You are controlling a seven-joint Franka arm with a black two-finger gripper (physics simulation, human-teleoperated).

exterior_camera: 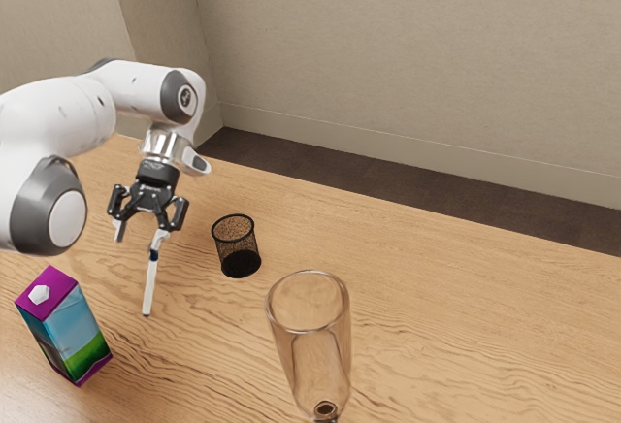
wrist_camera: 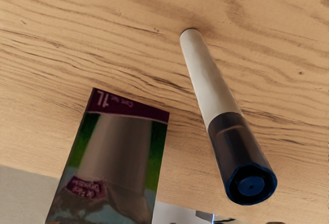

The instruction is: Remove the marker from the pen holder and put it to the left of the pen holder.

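Marker (exterior_camera: 150, 282) near-upright outside the pen holder (exterior_camera: 238, 248), fingers (exterior_camera: 119, 230) spread, gripping nothing.

Marker sat just below the fingers, nearer one tip, cap (wrist_camera: 240, 144) up, far end apparently down on the surface (exterior_camera: 388, 248). Likely light and stiff, smooth barrel (wrist_camera: 211, 80), could slip or roll; narrow foot, so one nudge probably tips it. Best hold: mid-barrel, square across, light squeeze; cap-only grip risked pulling it off or swinging. Barrel was a straight matte off-white cylinder, cap dark with blue end ring. Holder, off to one side of the fingers: black open mesh cup. Carton (exterior_camera: 68, 331), boxy, printed, and clear flared glass (exterior_camera: 310, 345) stood lower than the fingers. Surface: grained wood.
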